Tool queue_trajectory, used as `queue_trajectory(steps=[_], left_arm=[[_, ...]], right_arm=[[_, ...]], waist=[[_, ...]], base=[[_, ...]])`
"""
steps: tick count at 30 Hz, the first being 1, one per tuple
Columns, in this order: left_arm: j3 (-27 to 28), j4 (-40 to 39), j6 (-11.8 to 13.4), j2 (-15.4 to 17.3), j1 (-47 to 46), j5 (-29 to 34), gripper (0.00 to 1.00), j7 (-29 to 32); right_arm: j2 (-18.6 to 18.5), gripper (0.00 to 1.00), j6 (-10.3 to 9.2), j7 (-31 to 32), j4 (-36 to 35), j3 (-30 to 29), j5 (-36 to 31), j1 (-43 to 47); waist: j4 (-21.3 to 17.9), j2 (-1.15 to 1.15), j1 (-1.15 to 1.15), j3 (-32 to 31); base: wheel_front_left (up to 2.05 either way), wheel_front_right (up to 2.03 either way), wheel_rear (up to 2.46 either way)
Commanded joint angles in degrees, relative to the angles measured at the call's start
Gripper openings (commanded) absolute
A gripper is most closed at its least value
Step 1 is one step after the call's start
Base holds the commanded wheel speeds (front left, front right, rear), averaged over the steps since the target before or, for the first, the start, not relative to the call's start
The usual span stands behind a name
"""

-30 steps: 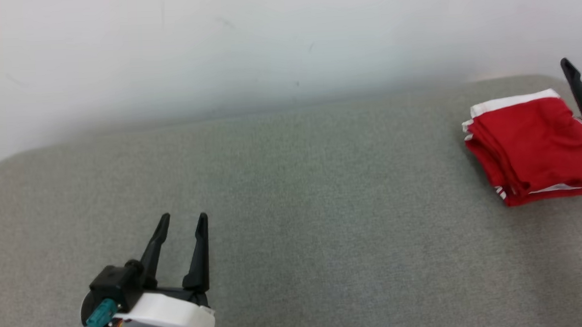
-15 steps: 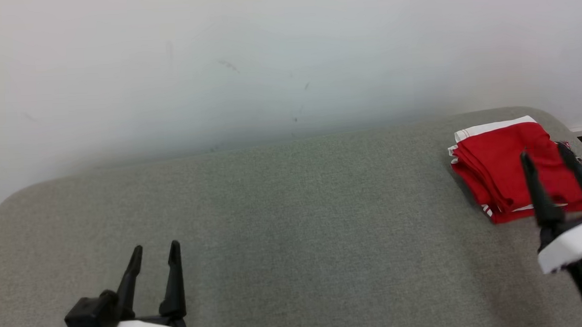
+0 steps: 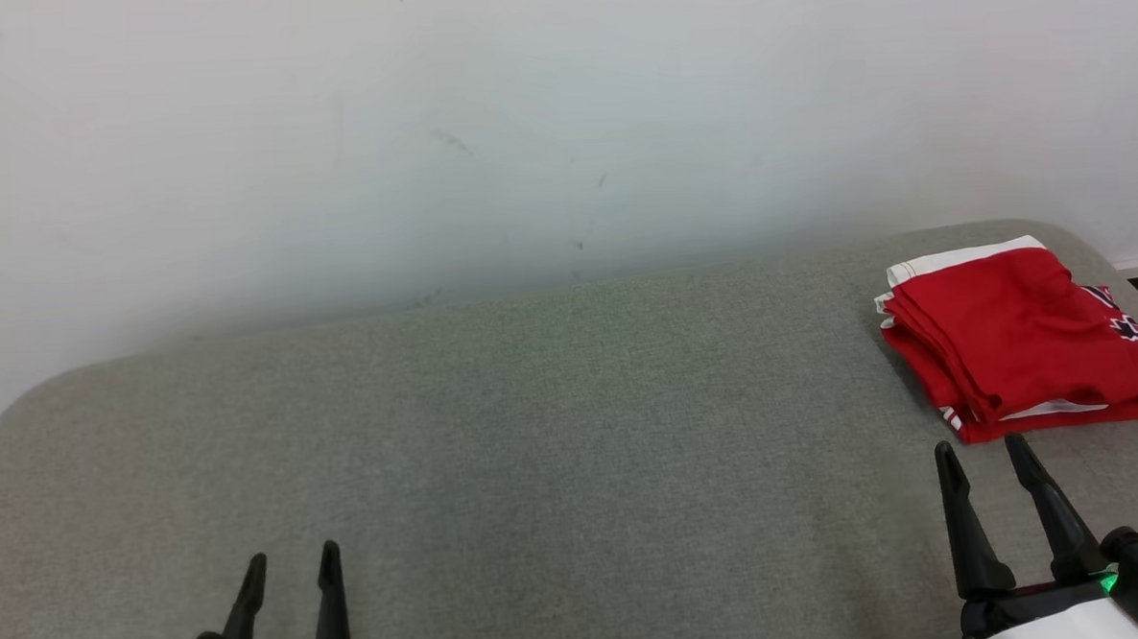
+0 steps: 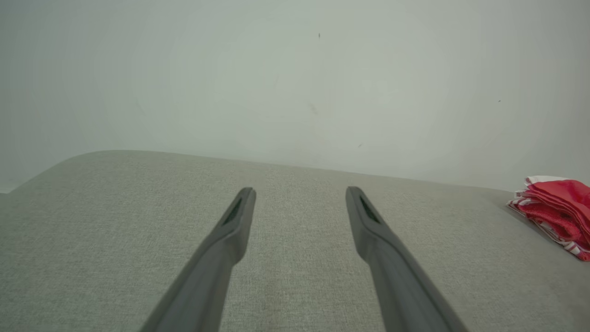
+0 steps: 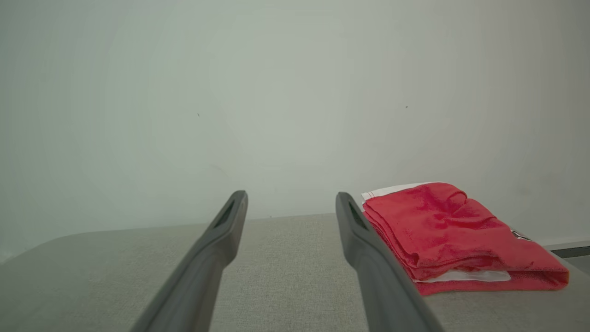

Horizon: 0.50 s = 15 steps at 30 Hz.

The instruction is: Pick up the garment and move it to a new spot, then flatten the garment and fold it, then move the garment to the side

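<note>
The grey padded top (image 3: 574, 434) is carrying the red garment (image 3: 1012, 339), folded, at its far right end, nothing touching it. It's looking soft, light and floppy; I'm reckoning a pinch on the stacked near edge is gripping best. Right gripper (image 3: 978, 445) is hovering just short of it, left gripper (image 3: 292, 554) well apart, both spread wide, empty. A dark emblem (image 3: 1121, 319) is showing, too small to read.
</note>
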Motion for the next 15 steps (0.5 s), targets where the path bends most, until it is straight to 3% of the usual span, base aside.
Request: queue_trajectory(steps=[1,15], left_arm=[[0.1,0.2,0.4,0.2,0.8,-0.4,1.0,0.1],[-0.9,1.0,1.1,0.1,0.2,-1.2,1.0,0.1]], right_arm=[[0.6,1.0,-0.12,-0.1,-0.5,0.2,-0.6,0.7],[1.7,1.0,-0.12,-0.1,1.2,1.8,-2.0,-0.7]], waist=[[0.1,0.0,0.01,0.1],[1.2,0.0,0.01,0.6]], base=[[0.0,0.0,0.0],[0.0,0.0,0.0]])
